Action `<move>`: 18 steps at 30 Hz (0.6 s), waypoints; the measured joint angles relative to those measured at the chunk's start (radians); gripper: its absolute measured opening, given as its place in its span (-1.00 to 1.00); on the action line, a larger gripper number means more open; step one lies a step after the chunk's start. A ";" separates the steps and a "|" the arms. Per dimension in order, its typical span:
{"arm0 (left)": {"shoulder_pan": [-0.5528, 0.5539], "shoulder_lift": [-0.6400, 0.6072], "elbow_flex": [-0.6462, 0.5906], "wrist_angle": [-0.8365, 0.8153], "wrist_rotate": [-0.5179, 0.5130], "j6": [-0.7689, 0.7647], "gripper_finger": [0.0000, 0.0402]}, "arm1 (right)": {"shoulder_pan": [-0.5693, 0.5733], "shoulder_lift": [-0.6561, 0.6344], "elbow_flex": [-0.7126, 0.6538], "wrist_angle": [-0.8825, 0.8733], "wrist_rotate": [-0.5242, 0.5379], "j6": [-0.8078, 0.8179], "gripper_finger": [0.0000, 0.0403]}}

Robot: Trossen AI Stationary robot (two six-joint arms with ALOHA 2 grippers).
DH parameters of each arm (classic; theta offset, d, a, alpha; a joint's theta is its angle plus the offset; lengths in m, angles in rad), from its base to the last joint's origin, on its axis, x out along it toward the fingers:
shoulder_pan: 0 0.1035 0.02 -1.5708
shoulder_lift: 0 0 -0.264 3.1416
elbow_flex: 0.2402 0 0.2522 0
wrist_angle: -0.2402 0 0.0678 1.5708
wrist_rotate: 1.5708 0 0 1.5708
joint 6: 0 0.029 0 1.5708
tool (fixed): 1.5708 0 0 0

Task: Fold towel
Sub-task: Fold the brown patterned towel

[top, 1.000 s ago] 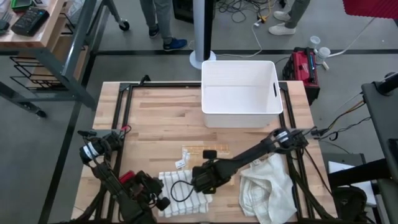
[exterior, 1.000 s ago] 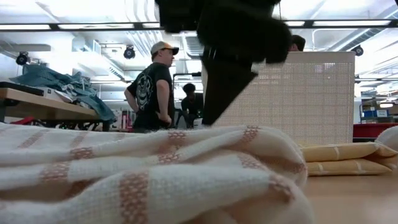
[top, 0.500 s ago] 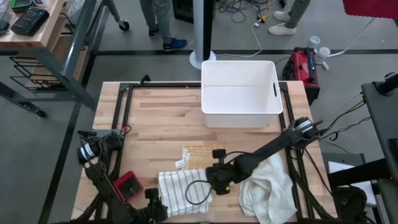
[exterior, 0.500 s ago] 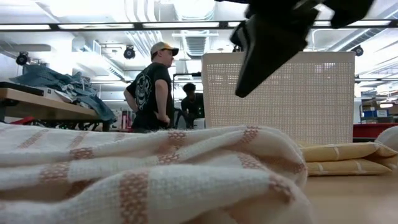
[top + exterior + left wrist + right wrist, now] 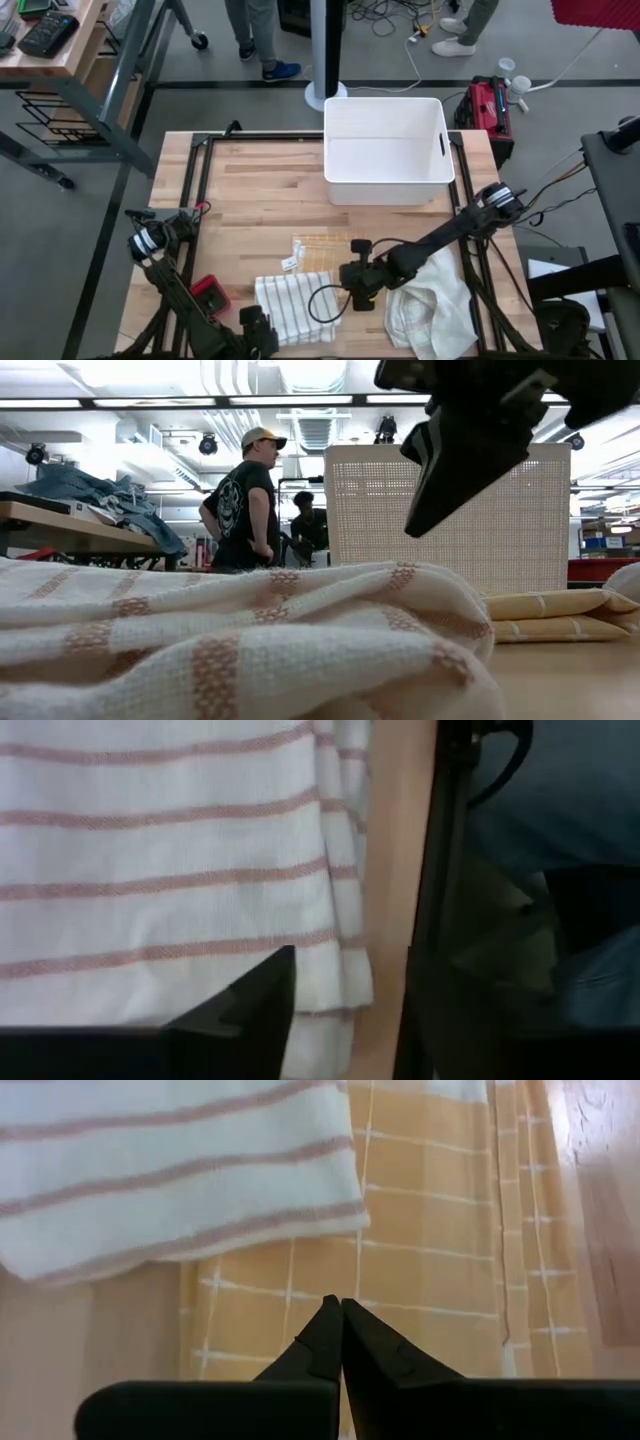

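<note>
A folded white towel with pink stripes [image 5: 293,308] lies flat near the table's near edge and fills the foreground of the low view [image 5: 250,640]. My left gripper [image 5: 262,338] hovers open at its near left corner; in the left wrist view the left gripper [image 5: 345,1020] has a finger on either side of that corner [image 5: 335,1005]. My right gripper [image 5: 352,292] is shut and stands raised just right of the striped towel, over a folded yellow checked towel [image 5: 420,1230]. From table height the right gripper [image 5: 412,530] hangs clear above the cloth.
A crumpled white towel [image 5: 432,305] lies at the near right. The folded yellow towel [image 5: 325,248] lies in the middle of the table, with a white bin [image 5: 385,150] at the far edge. The table's black frame rail [image 5: 445,870] runs beside the left gripper. People stand in the room beyond [image 5: 245,500].
My right gripper has moved a little to the right, clear of the striped towel, and now stands over the yellow towel. My left gripper has drawn back toward the near edge and turned about at the wrist. The striped towel stays folded where it was.
</note>
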 joint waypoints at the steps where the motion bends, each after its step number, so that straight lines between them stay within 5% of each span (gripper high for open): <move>1: 0.001 0.000 -0.003 0.001 0.010 -0.013 -0.02 | 0.000 0.000 0.000 -0.001 0.000 -0.010 -1.00; 8: 0.019 0.011 -0.071 0.129 0.093 -0.067 0.16 | 0.000 0.000 0.004 0.003 -0.017 -0.056 -1.00; 18: 0.044 0.042 -0.107 0.123 0.160 -0.186 -0.04 | -0.005 0.000 0.007 0.014 -0.017 -0.131 -1.00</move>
